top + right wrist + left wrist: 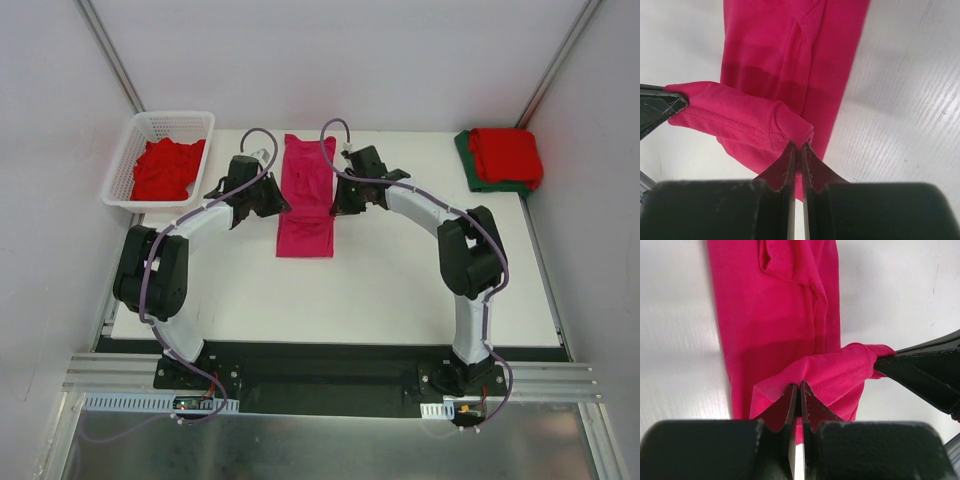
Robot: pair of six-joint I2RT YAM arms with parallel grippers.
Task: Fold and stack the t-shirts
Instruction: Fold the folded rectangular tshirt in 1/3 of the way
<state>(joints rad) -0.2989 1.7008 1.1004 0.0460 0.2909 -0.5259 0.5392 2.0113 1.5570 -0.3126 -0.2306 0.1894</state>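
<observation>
The magenta-pink t-shirt lies as a narrow strip, its hem edge raised. 1 crumpled red t-shirt lies far left. 1 folded red t-shirt tops the dark green t-shirt.

a t-shirt lies lengthwise mid-table, the left gripper at its left edge, the right gripper at its right. a basket holding another t-shirt sits far left; stacked t-shirts lie in the far right corner.

In the wrist views the magenta t-shirt runs off the top edge, its gripped hem corners vanishing inside the blurred left pincer and right pincer, while overhead the dark green t-shirt lies mostly hidden beneath a folded red t-shirt.
</observation>
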